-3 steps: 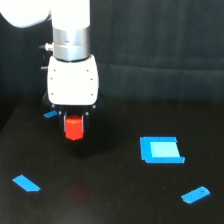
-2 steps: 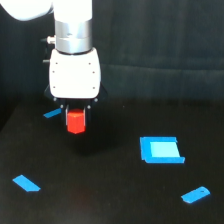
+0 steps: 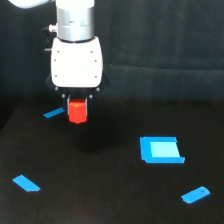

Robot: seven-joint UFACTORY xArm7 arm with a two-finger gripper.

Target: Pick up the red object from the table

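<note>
Nearest the camera, two flat blue pieces lay on the table (image 3: 100, 200): a small blue strip (image 3: 26, 183) at the exterior view's left and a rounded blue tab (image 3: 195, 195) at the exterior view's right. Farther back, on the right, sat a larger blue square tile (image 3: 161, 149) with a paler centre. None of these stood close to the arm; all were well apart from it. Farther still, at the left, a thin blue sliver (image 3: 53, 113) lay just beside the gripper's lower end, partly level with the held block in the view.

The gripper (image 3: 77, 111) hung above the dark surface, its dark fingers closed against the red object (image 3: 77, 112), which was lifted clear of the table. A faint shadow showed on the surface beneath it. The block looked bright red-orange, squat and roughly as wide as the space between the fingers; its top edge was tucked under the white gripper housing (image 3: 76, 62), and its facets could be told apart. Behind everything hung a dark curtain backdrop (image 3: 165, 50).
</note>
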